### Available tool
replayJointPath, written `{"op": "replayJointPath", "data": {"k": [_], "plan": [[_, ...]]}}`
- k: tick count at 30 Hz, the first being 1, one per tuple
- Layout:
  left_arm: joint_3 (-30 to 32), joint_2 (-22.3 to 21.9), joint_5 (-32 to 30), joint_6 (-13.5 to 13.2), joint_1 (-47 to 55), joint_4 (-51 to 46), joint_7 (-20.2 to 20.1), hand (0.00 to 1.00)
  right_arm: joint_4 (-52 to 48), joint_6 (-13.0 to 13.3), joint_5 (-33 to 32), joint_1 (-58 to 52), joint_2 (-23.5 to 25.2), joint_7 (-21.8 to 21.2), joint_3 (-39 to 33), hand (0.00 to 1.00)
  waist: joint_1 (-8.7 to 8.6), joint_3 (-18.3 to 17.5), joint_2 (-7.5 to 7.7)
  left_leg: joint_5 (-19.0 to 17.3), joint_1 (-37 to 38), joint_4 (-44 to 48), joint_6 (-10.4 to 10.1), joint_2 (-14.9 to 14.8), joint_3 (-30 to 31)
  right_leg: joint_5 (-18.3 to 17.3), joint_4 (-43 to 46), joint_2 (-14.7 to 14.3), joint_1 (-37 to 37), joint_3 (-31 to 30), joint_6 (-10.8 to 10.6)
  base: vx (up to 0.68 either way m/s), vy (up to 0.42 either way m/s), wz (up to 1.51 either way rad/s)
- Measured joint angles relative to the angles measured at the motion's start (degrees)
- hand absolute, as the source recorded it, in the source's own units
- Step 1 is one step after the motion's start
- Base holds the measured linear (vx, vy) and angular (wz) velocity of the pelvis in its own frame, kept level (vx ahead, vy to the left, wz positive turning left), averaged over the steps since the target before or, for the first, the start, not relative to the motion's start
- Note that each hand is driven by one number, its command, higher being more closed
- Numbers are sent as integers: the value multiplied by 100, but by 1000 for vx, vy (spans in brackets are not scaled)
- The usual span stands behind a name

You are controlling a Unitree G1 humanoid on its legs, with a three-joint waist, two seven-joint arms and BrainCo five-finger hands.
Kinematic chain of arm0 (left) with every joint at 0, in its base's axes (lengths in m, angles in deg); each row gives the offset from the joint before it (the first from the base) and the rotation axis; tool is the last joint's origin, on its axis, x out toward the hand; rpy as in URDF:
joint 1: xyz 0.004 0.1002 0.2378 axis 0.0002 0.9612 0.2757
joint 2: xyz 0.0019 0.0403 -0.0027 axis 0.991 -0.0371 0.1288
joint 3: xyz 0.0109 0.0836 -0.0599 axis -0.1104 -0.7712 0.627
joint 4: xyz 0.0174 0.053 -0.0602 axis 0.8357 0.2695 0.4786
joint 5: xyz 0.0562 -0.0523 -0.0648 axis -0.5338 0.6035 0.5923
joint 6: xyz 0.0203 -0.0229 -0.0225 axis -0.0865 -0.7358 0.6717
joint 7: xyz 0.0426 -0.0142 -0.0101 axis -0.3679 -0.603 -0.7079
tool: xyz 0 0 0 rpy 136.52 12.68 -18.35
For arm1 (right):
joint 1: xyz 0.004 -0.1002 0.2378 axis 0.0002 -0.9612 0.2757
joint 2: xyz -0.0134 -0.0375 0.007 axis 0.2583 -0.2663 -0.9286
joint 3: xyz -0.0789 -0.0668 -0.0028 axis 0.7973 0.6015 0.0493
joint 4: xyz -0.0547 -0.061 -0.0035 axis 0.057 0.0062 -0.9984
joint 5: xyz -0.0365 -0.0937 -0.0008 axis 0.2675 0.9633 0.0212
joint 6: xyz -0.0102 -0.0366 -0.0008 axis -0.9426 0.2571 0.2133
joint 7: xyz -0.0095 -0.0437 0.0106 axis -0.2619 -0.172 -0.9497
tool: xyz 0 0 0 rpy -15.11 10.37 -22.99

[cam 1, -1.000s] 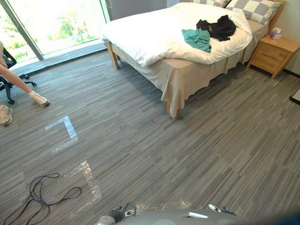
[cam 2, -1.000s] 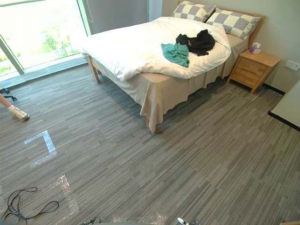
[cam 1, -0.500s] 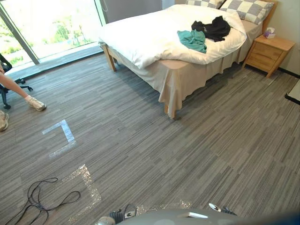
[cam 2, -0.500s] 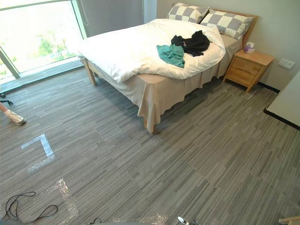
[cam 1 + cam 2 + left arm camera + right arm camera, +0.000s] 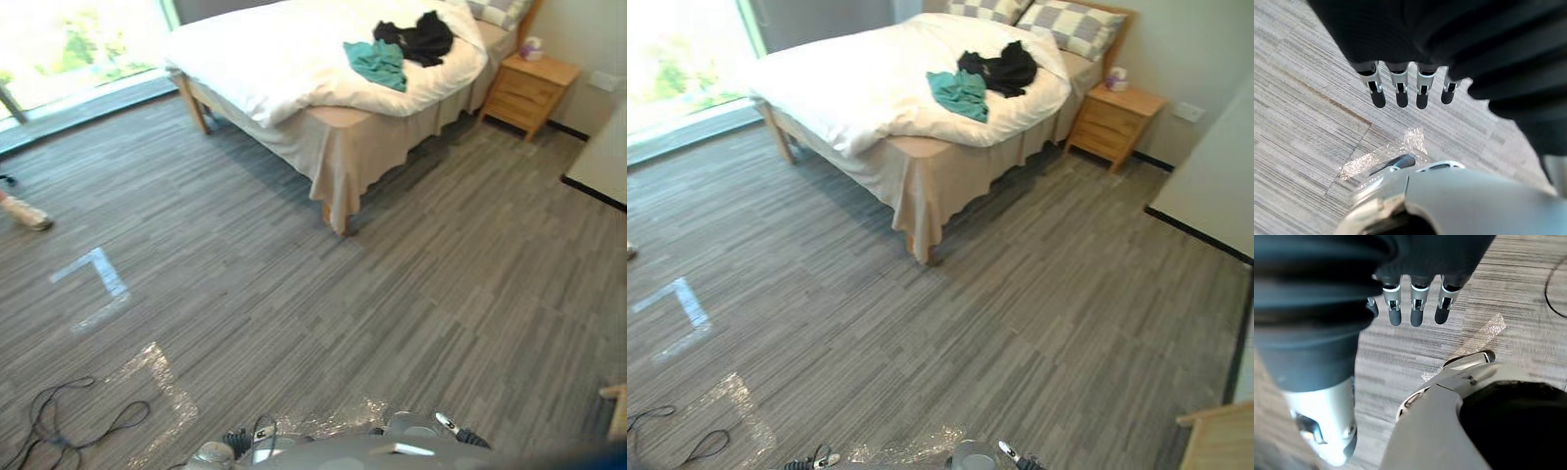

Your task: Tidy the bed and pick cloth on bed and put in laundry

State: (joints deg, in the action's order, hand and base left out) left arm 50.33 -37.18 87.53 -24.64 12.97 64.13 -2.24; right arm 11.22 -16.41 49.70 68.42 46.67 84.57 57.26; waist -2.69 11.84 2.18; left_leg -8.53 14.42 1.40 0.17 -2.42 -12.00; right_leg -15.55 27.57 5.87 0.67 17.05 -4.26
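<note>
A bed [image 5: 257, 70] with a rumpled white duvet stands across the room, far from me. Two cloths lie on the duvet near its head end: a teal cloth [image 5: 377, 61] and, touching it, a black cloth [image 5: 417, 37]. My left hand [image 5: 1401, 84] hangs over the grey floor with straight fingers and holds nothing. My right hand [image 5: 1417, 304] hangs the same way, open and empty, also over the floor. Both hands are far from the bed.
A wooden nightstand [image 5: 529, 90] with a tissue box [image 5: 530, 47] stands beside the bed's head. Checked pillows [image 5: 1073, 27] lie at the headboard. A white panel [image 5: 1215, 196] borders the floor at right. A person's shoe [image 5: 24, 213] and tape marks [image 5: 93, 279] show at left.
The whole picture has shifted: the camera has turned to the right, so the bed sits further left in view. The cloths lie as before.
</note>
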Motion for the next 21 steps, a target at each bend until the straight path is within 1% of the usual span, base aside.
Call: {"op": "replayJointPath", "data": {"k": [1, 2, 3, 4, 5, 6, 7, 8, 9, 10, 11, 12, 13, 14, 15, 16, 17, 18, 19, 20, 21], "plan": [[30, -51, -28, 50, -68, 5, 22, 0, -6, -8, -77, -53, 5, -8, -105, 0, -7, 44, -80, -108, 111, 67, -135, -248, -14, -67, -108, -89, 117, -12, 131, 123, -138, 3], [65, -76, -56, 64, -66, 8, 24, 0, -10, -9, -77, -86, 10, -8, -122, 0, -6, 60, -109, -157, 161, 118, -190, -380, -22, -32, -199, -111, 170, -32, 133, 175, -180, 7], [154, -94, -180, 66, -11, 6, 27, 0, -44, -19, -73, -172, 40, -17, -117, 0, 16, 51, -109, -265, 235, 198, -327, -587, -58, 189, -454, -57, 304, -74, 61, 212, -201, 3], [244, -100, -224, 62, -1, -1, 26, 0, -86, -22, -71, -226, 53, -26, -111, 0, 50, 49, -82, -313, 296, 242, -403, -658, -146, 331, -607, 24, 332, -53, 30, 274, -241, -20], [467, -111, -238, 44, 23, -20, 37, 0, -169, -22, -69, -312, 104, -73, -58, 0, 110, 19, 4, -461, 390, 412, -578, -727, -281, 672, -915, 219, 424, 24, 29, 360, -286, -52], [628, -154, -243, 30, 90, -16, 89, 0, -243, -18, -71, -398, 109, -129, -7, 0, 151, -19, 28, -669, 526, 583, -732, -809, -455, 1219, -805, 455, 468, 323, 197, 384, -302, -66], [693, -262, -345, 35, 101, -11, 120, 0, -284, -15, -70, -455, 50, -175, -9, 0, 135, -67, -114, -718, 606, 622, -810, -1000, -601, 1019, -516, 329, 552, 407, 400, 456, -352, -53], [707, -314, -448, 5, 153, -11, 166, 0, -420, -12, -60, -452, 36, -203, -24, 0, 50, -169, -208, -668, 621, 711, -749, -1150, -876, 579, -187, 192, 782, 406, 469, 292, -221, -29], [733, -315, -449, -6, 150, -12, 170, 0, -432, -13, -57, -444, 42, -204, -28, 0, 51, -166, -203, -642, 600, 780, -706, -1168, -928, 517, -121, 174, 812, 406, 494, 407, -361, -31], [874, -356, -446, -69, 114, -14, 240, 0, -424, -13, -16, -457, 32, -202, -50, 0, 21, -207, -184, -537, 401, 1313, -542, -1333, -952, 342, -82, 56, 827, 352, 578, 276, -281, -30], [927, -401, -445, -91, 112, -14, 277, 0, -425, -8, 16, -456, 7, -201, -67, 0, 8, -240, -232, -500, 223, 1708, -484, -1472, -902, 304, -162, -43, 772, 331, 613, 419, -394, -39], [938, -497, -434, -173, 118, -15, 311, 0, -421, -5, 149, -443, -99, -198, -77, 0, 3, -281, -385, -405, -196, 2619, -328, -1787, -723, 268, -407, -298, 648, 297, 645, 401, -276, -39], [951, -626, -409, -286, 141, -18, 376, 0, -390, -4, 245, -435, -245, -201, -35, 0, 34, -337, -567, -313, -643, 3636, -266, -2027, -421, 269, -713, -569, 421, 198, 646, 436, -230, -42], [957, -645, -378, -365, 142, -22, 410, 0, -335, -1, 332, -406, -330, -202, 17, 0, 45, -331, -670, -348, -850, 4205, -314, -2089, -258, 288, -897, -702, 241, 137, 648, 470, -174, -43], [968, -694, -309, -519, 144, -39, 450, 0, -170, 3, 486, -293, -422, -209, 125, 0, 38, -327, -712, -517, -1182, 5142, -411, -1997, 38, 345, -1218, -836, -101, 21, 796, 458, -127, -48], [983, -700, -183, -646, 172, -99, 496, 0, -31, 3, 613, -148, -477, -214, 249, 0, 76, -320, -693, -686, -1432, 5683, -413, -1780, 189, 408, -1513, -912, -443, -181, 893, 508, -120, -68], [982, -702, -75, -727, 185, -135, 519, 0, 20, 3, 623, -27, -503, -216, 302, 0, 123, -317, -688, -795, -1618, 5787, -408, -1553, 220, 457, -1701, -940, -646, -342, 937, 407, -64, -85], [975, -708, 53, -791, 176, -154, 520, 0, 44, 2, 658, 52, -529, -218, 353, 0, 197, -316, -690, -892, -1827, 5666, -410, -1344, 220, 488, -1839, -944, -786, -476, 949, 381, -3, -104], [974, -711, 256, -862, 181, -204, 518, 0, 54, -4, 758, 234, -525, -221, 373, 0, 261, -306, -680, -1030, -2073, 5229, -382, -1081, 139, 516, -1973, -932, -952, -686, 988, 310, 39, -96], [975, -701, 296, -917, 179, -214, 510, 0, 52, -5, 805, 313, -515, -224, 370, 0, 293, -288, -659, -1104, -2191, 4904, -360, -931, 122, 519, -2025, -903, -1034, -785, 993, 400, 91, -99], [974, -660, 346, -1019, 154, -225, 482, 0, 51, -4, 838, 445, -443, -226, 329, 0, 331, -227, -587, -1153, -2368, 4204, -314, -628, 109, 515, -2115, -783, -1198, -919, 988, 404, 131, -83]]}}
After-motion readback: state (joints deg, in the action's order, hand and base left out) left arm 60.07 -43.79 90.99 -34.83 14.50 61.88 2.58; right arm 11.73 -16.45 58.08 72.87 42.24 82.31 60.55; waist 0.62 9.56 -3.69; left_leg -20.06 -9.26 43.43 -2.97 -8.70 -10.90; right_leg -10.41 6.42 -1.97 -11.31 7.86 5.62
